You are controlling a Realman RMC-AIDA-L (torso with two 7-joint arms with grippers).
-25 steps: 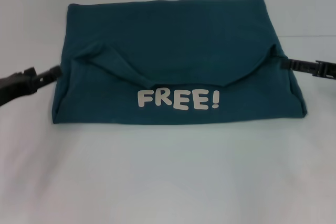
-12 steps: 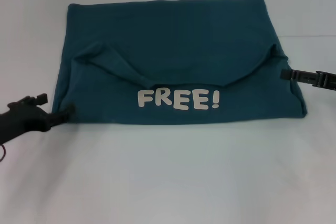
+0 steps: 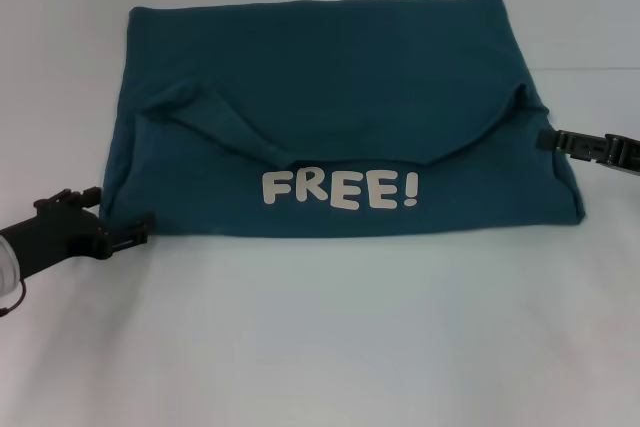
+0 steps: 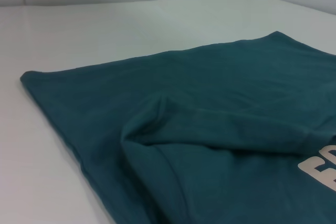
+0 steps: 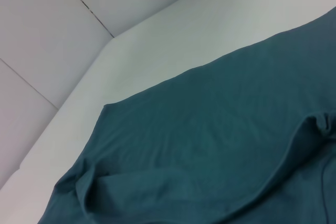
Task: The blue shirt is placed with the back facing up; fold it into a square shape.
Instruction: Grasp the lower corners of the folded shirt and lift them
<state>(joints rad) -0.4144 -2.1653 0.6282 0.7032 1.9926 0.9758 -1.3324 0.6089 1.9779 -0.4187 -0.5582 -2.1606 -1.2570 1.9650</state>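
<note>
Left gripper (image 3: 140, 237) sits at the lower-left corner of the blue shirt (image 3: 330, 97), right gripper (image 3: 548, 139) at its right edge; both are open and neither grips fabric. Judged partly folded: a wide rectangle at frame centre, lettering up, side folds remaining. Both arms are cut off by the frame edges.

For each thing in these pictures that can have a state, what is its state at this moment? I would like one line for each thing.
blue shirt: lies on the table, partly folded, near flap turned over so the "FREE!" lettering shows; wider than deep, not yet square.
left gripper: low at the shirt's near left corner.
right gripper: at the shirt's right edge, about mid-depth.
table: white, bears the shirt.
</note>
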